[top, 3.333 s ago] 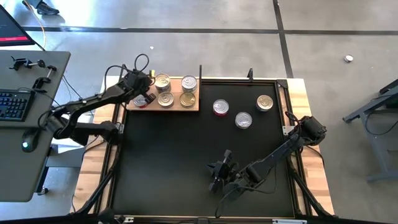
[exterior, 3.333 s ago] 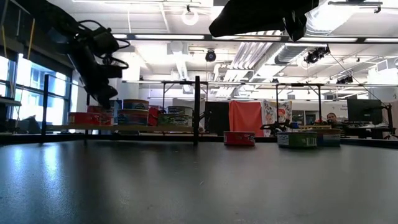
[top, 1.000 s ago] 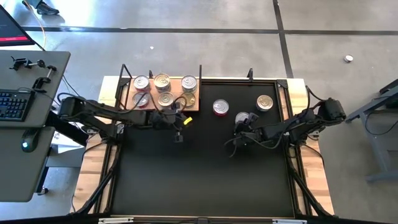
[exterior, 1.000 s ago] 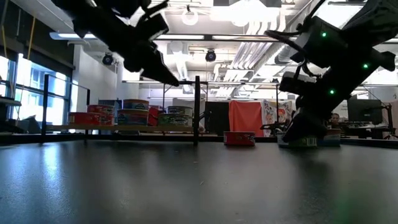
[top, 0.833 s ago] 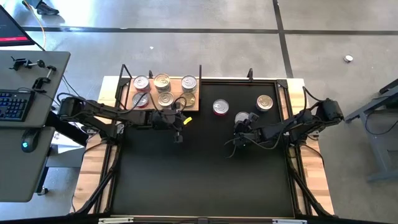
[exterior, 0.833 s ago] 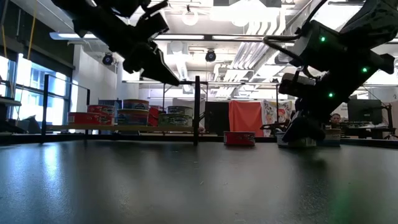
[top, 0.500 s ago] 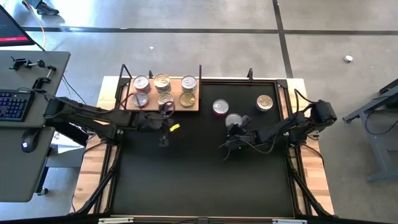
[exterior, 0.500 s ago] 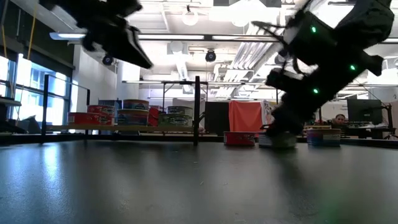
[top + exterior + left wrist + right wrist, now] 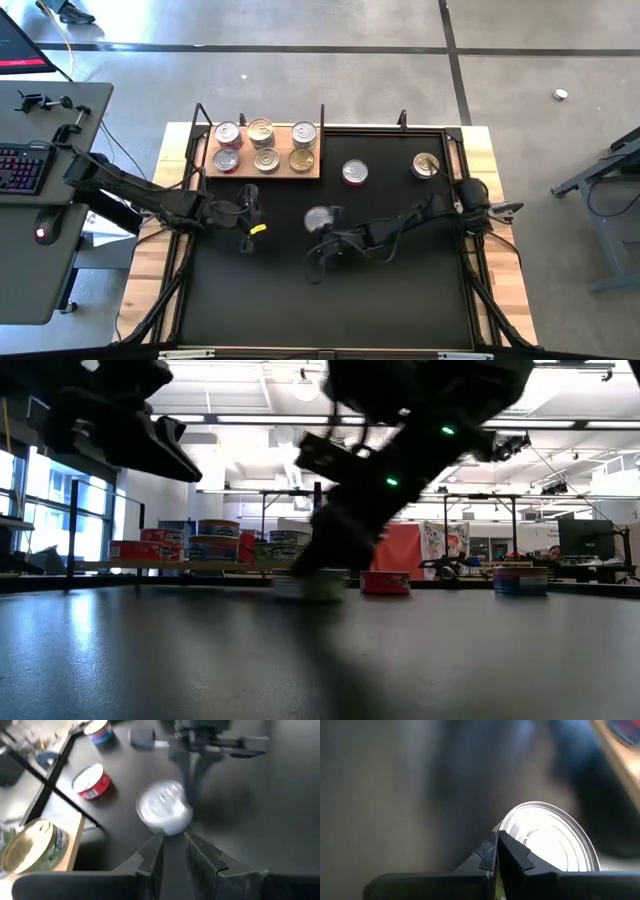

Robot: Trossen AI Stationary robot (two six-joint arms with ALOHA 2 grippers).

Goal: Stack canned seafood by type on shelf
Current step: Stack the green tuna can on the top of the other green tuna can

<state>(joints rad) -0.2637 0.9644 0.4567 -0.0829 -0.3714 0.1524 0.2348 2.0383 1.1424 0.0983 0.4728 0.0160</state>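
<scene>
A silver-lidded can [image 9: 319,218] stands flat on the black mat near the table's middle, and my right gripper [image 9: 327,232] is shut against it. On the shelf [image 9: 315,172] at the far left stand several more cans [image 9: 262,131]. A red-sided can [image 9: 354,173] and another can [image 9: 426,165] sit on the mat further right. My left gripper [image 9: 255,214] hovers left of the silver can. Its fingers [image 9: 150,855] stand slightly apart with nothing between them. My right gripper touches the silver can with its shut fingertips [image 9: 490,851], at the lid's rim [image 9: 504,827] on the side facing the table's right. The fingers slant down from the right. The can stays upright with its base on the mat.
The shelf has dark upright posts at its corners [image 9: 322,112]. A black frame [image 9: 452,135] runs around the mat. There is bare mat along the near half of the table [image 9: 330,300]. A desk with a keyboard [image 9: 25,165] stands beyond the left edge.
My right gripper has swept toward the table's left and a little nearer. The silver can has slid along the mat with it, from beside the red-sided can to the middle. My left gripper has drawn back from the shelf toward the table's left and near edges.
</scene>
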